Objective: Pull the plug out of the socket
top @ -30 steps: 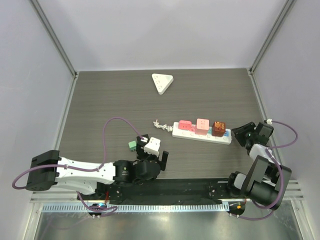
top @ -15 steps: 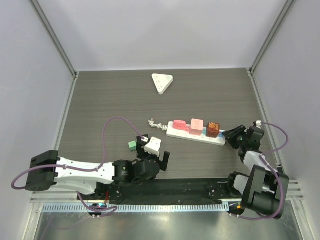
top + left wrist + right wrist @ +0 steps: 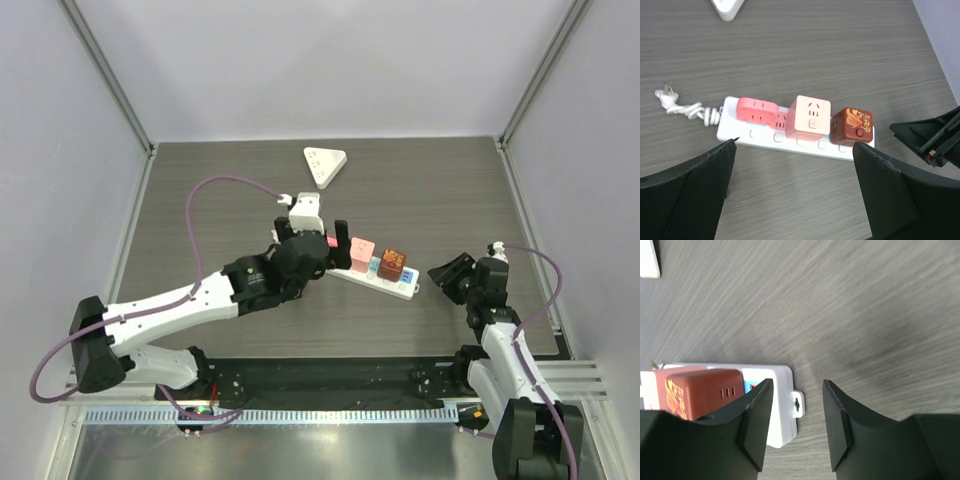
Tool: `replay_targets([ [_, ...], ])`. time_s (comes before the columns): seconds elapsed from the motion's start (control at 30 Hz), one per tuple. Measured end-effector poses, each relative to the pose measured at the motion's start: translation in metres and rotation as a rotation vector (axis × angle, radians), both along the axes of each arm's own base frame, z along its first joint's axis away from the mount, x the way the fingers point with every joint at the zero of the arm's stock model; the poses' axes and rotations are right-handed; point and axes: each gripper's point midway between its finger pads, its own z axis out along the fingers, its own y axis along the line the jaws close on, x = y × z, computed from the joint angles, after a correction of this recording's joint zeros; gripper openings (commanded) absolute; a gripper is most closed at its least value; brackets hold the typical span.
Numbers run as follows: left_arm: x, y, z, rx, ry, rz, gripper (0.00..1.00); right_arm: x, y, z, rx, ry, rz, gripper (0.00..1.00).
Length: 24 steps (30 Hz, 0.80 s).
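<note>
On my left, the left hand (image 3: 794,144) hangs over the near side of the power strip (image 3: 398,290), its fingers spread wide apart with nothing between them. From its wrist camera I see the whole strip framed in that gap. The hand sits well above the desk (image 3: 200,200).

At the strip's left end, a short white cord (image 3: 687,106) lies bunched on the desk. The strip lies flat near the middle of the desk, slanting toward me at its right end. Three plugs sit in it side by side, all seated. A red plug (image 3: 757,110) is leftmost, a peach plug (image 3: 809,117) is in the middle and a brown plug (image 3: 852,127) is rightmost. A white triangular block (image 3: 325,163) rests well apart, toward the far edge.

On my right, the right hand (image 3: 796,384) faces the strip's right end, just short of it and not touching. Its fingers stand a little apart and hold nothing. The strip's hanging tab shows in the gap, with the brown plug off to one side.
</note>
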Motion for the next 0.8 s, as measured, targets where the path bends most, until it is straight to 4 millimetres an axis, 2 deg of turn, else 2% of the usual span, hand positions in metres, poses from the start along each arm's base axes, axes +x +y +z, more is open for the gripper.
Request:
replay_targets([
  [0.13, 0.013, -0.003, -0.015, -0.006, 0.144, 0.033, 1.00, 0.011, -0.006, 0.005, -0.037, 0.025, 0.006, 0.51],
  [0.3, 0.029, 0.010, -0.053, -0.016, 0.339, 0.130, 1.00, 0.028, -0.008, 0.004, -0.063, 0.070, 0.027, 0.52],
  [0.47, 0.037, 0.016, -0.069, -0.072, 0.454, 0.219, 1.00, 0.040, -0.016, 0.008, -0.126, 0.070, 0.017, 0.52],
  [0.63, 0.051, -0.002, -0.081, -0.175, 0.595, 0.254, 1.00, 0.049, -0.017, 0.006, -0.150, 0.035, 0.007, 0.53],
  [0.8, 0.058, -0.018, -0.114, -0.204, 0.715, 0.305, 0.99, 0.034, -0.009, -0.015, -0.127, 0.048, 0.034, 0.54],
])
